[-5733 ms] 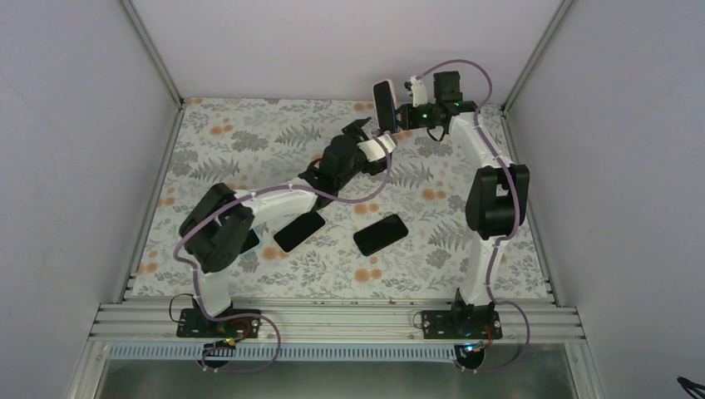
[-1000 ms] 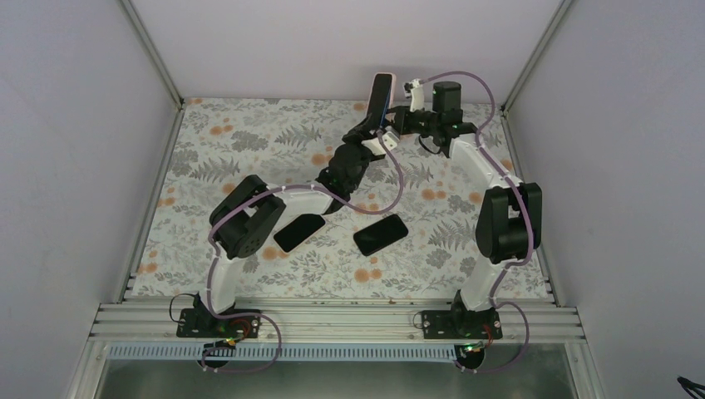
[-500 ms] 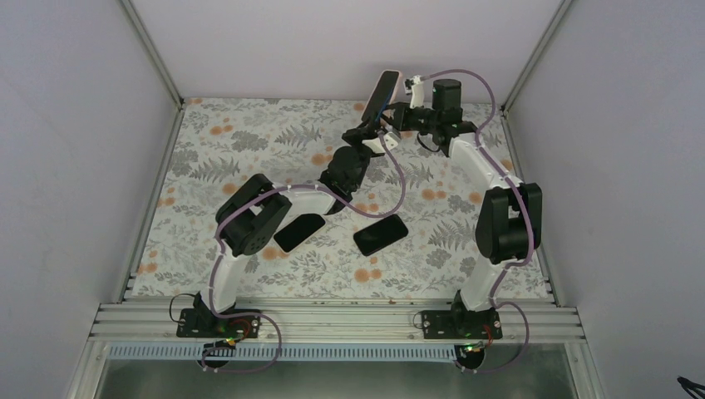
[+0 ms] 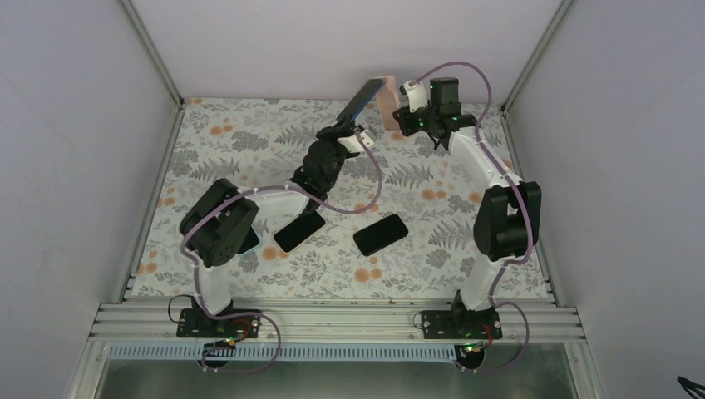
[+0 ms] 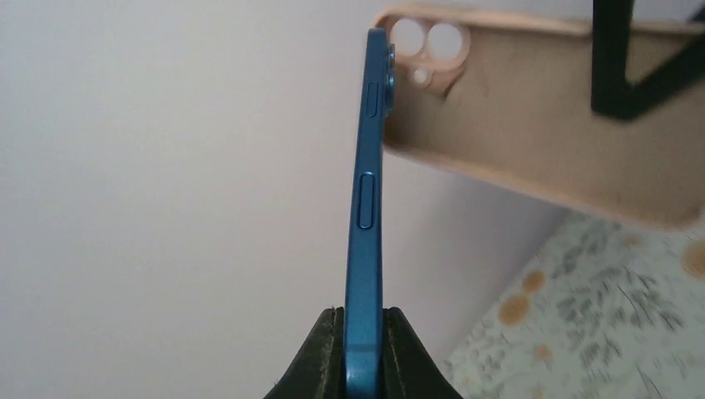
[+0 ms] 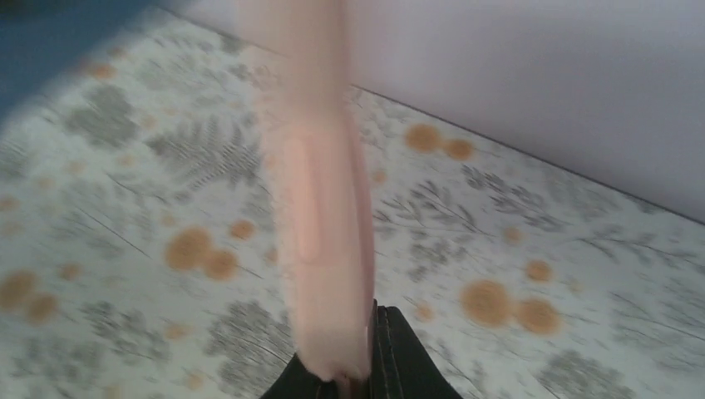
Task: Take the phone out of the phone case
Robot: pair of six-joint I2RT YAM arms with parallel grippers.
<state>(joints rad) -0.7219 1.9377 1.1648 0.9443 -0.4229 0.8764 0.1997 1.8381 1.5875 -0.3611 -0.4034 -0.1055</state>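
Note:
A blue phone (image 4: pixel 363 96) tilts up above the back of the table, out of its case, with my left gripper (image 4: pixel 343 125) shut on its lower end. The left wrist view shows the phone (image 5: pixel 369 208) edge-on between the black fingers of that gripper (image 5: pixel 363 353). Just right of it hangs the empty peach phone case (image 4: pixel 387 100), its camera cutout showing on the case (image 5: pixel 532 125). My right gripper (image 4: pixel 399 116) is shut on the case, which appears blurred and upright (image 6: pixel 320 208) above that gripper (image 6: pixel 359 374) in the right wrist view. Phone and case are apart.
Two dark phones lie on the floral mat, one (image 4: pixel 299 232) by the left arm's elbow and one (image 4: pixel 381 234) mid-table. A third dark object (image 4: pixel 249 241) peeks from under the left arm. The back wall stands close behind both grippers.
My left gripper closed on the phone and swung it left, drawing it out of the case. The case stayed in the right gripper, now showing peach and empty.

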